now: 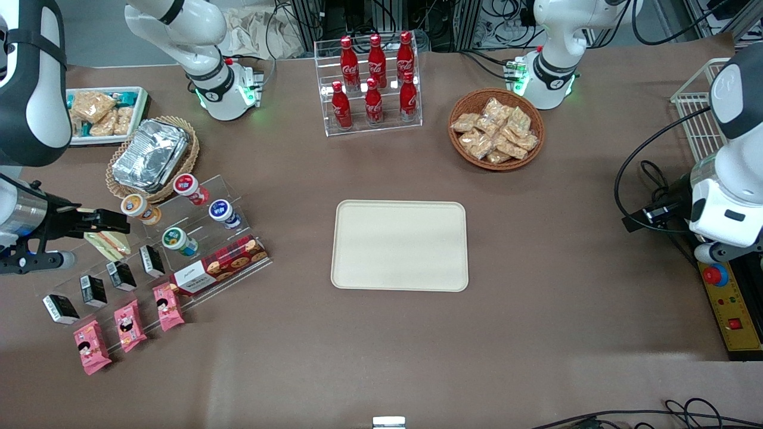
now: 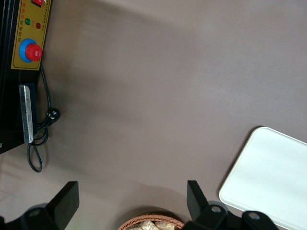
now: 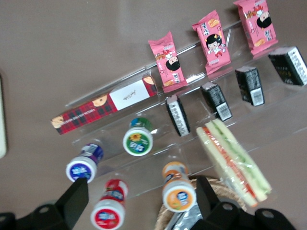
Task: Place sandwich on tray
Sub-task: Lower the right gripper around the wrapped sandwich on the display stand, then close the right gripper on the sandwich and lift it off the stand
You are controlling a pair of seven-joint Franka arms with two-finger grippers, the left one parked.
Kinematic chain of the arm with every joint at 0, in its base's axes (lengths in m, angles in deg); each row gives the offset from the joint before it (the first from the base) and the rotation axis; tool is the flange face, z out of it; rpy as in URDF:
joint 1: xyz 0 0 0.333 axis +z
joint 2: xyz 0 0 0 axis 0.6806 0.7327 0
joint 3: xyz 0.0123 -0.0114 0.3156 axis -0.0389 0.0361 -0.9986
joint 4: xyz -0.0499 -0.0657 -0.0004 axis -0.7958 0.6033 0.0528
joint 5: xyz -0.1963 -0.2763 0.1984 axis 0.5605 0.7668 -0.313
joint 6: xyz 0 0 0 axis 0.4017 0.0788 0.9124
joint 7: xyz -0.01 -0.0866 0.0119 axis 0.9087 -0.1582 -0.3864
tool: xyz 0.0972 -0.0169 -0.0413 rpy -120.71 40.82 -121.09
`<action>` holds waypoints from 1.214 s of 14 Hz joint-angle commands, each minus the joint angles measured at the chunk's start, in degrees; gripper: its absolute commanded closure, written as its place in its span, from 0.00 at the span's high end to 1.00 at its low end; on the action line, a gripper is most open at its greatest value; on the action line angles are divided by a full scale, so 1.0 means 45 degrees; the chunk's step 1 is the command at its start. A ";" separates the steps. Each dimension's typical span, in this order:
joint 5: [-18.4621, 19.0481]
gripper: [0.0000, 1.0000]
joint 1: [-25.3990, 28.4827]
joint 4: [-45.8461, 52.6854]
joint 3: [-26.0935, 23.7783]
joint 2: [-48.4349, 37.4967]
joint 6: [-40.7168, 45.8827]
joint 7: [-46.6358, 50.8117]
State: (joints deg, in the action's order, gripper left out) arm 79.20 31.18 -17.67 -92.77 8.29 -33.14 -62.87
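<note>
The sandwich, a clear-wrapped wedge with red and green filling along its edge, lies on the clear display stand toward the working arm's end of the table. In the right wrist view the sandwich sits beside one finger, outside the jaws. My gripper hovers over the stand just above the sandwich. The gripper is open, with only the red-capped and orange-capped cups beneath it. The cream tray lies bare at mid-table, apart from the gripper, and the tray also shows in the left wrist view.
The stand carries small capped cups, black boxes, a plaid cookie box and pink packets. A wicker basket of foil containers is beside it. Cola bottles and a basket of snack bags stand farther back.
</note>
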 commanded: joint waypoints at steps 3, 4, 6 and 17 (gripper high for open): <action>0.0129 1.00 -0.1048 -0.1000 -0.0029 -0.0430 -0.0898 -0.3669; 0.0129 1.00 -0.1224 -0.1000 -0.0048 -0.0333 -0.0898 -0.4157; 0.0109 1.00 -0.1751 -0.1019 -0.0048 -0.0099 -0.0918 -0.5639; 0.0109 0.99 -0.3608 -0.2970 -0.0029 -0.0038 -0.2304 -1.0920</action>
State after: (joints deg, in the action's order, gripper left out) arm 79.25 15.17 -27.95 -92.55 9.68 -41.67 -110.84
